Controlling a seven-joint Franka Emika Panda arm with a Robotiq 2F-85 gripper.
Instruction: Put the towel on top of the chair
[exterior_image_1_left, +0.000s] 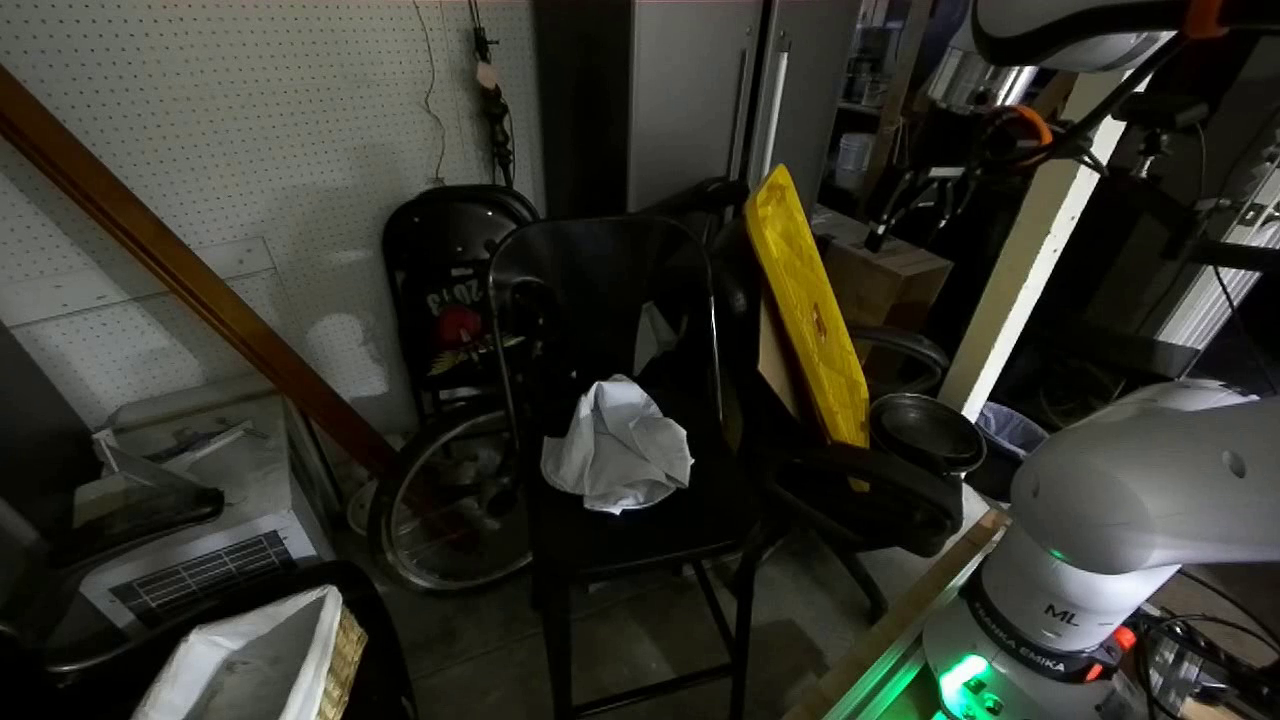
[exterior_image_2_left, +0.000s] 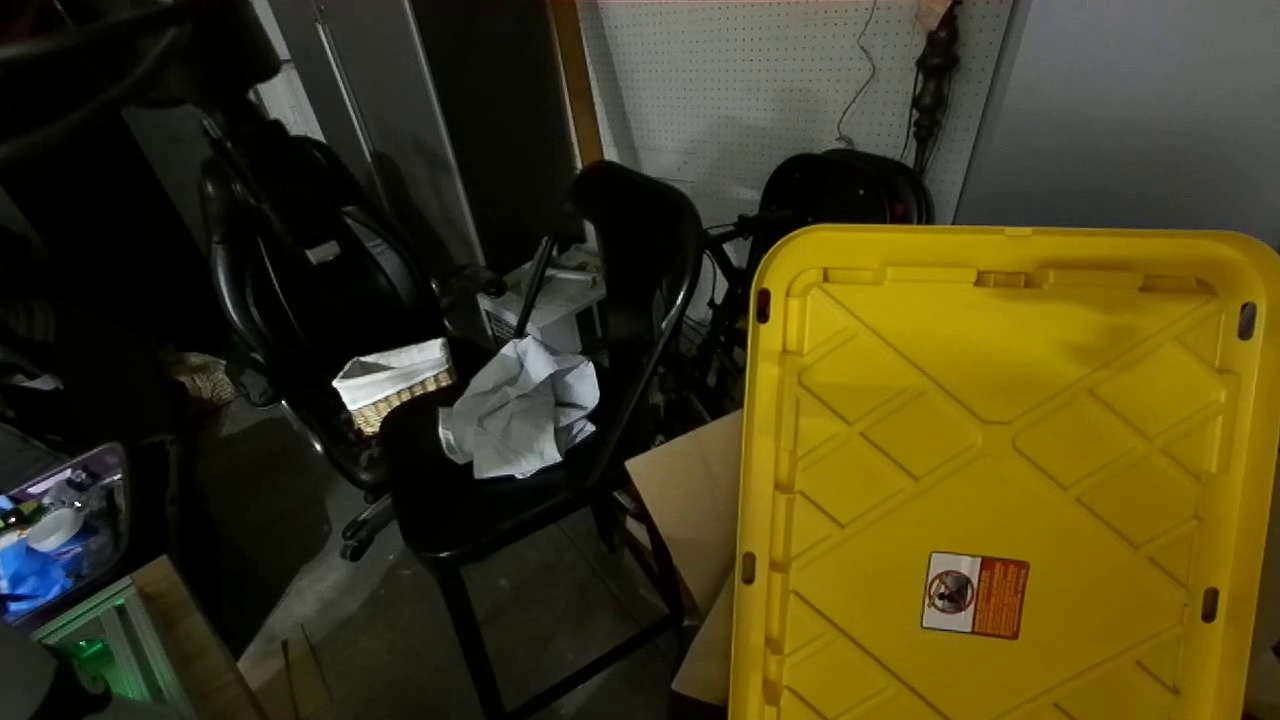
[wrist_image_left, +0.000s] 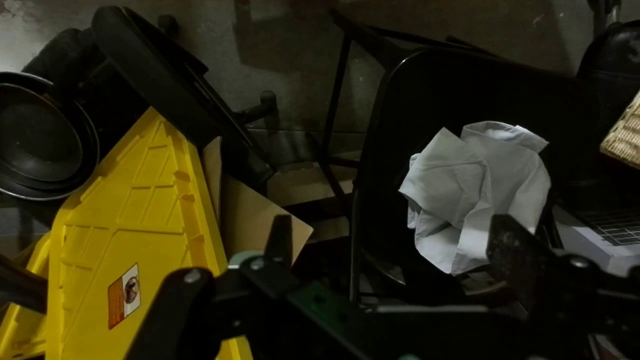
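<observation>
A crumpled white-grey towel lies on the seat of the black metal chair. The towel shows in both exterior views (exterior_image_1_left: 617, 447) (exterior_image_2_left: 525, 410) and in the wrist view (wrist_image_left: 480, 195). The chair also shows in both exterior views (exterior_image_1_left: 650, 545) (exterior_image_2_left: 440, 515) and in the wrist view (wrist_image_left: 387, 145). My gripper (exterior_image_1_left: 908, 215) is raised, off to the side of the chair and apart from the towel. In the wrist view my gripper (wrist_image_left: 392, 222) has its fingers wide apart with nothing held between them. The towel appears beyond the finger at the right, which overlaps its edge in the picture.
A large yellow lid (exterior_image_1_left: 812, 310) leans beside the chair, with cardboard (exterior_image_2_left: 690, 490) near it. A black office chair (exterior_image_2_left: 320, 270) and a lined wicker basket (exterior_image_2_left: 395, 380) stand nearby. Dark pans (exterior_image_1_left: 925, 430) sit by the robot's table edge. A bicycle wheel (exterior_image_1_left: 455, 500) is beside the chair.
</observation>
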